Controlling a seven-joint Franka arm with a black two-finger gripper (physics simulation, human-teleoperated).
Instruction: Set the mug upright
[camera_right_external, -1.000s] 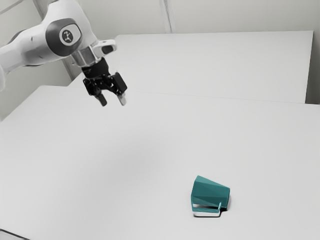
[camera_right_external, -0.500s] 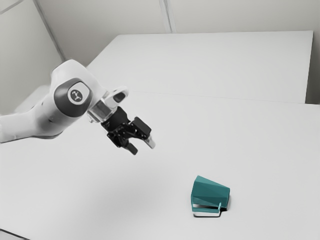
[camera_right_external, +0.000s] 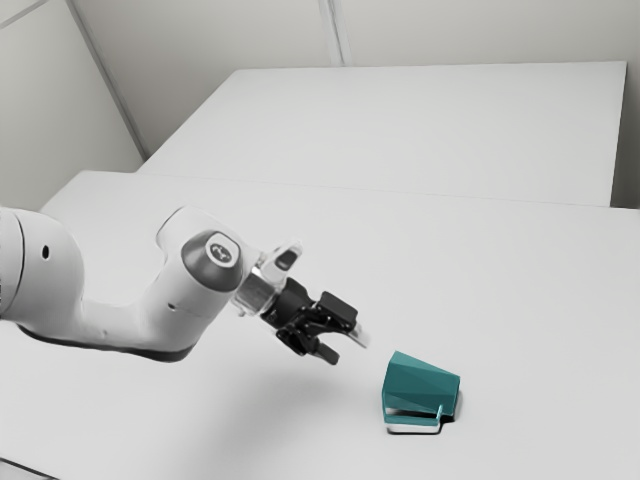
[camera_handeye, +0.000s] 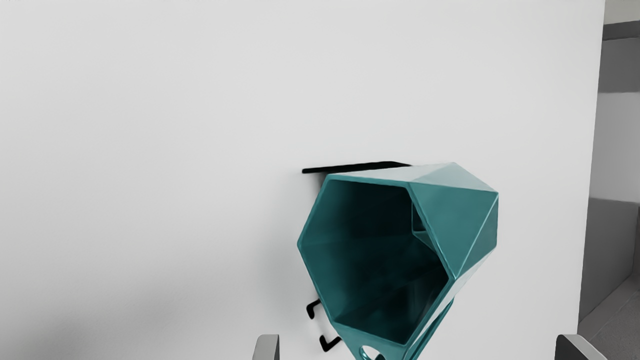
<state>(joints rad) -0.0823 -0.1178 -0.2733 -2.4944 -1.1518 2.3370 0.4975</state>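
Teal faceted mug (camera_right_external: 420, 388) lies on its side, handle (camera_right_external: 412, 424) toward the exterior camera and mouth facing the gripper (camera_right_external: 347, 347). Farther back, that gripper hovers near it, spread wide and empty, above the white table (camera_right_external: 540, 300). Reaching seems in hand; next calls for lining up, gripping the wall, then tipping it upright.

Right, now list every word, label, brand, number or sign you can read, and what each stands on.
No word or number can be read.
Arm: one emblem on a joint, too small to make out.
Mug: no writing on the sides that show.
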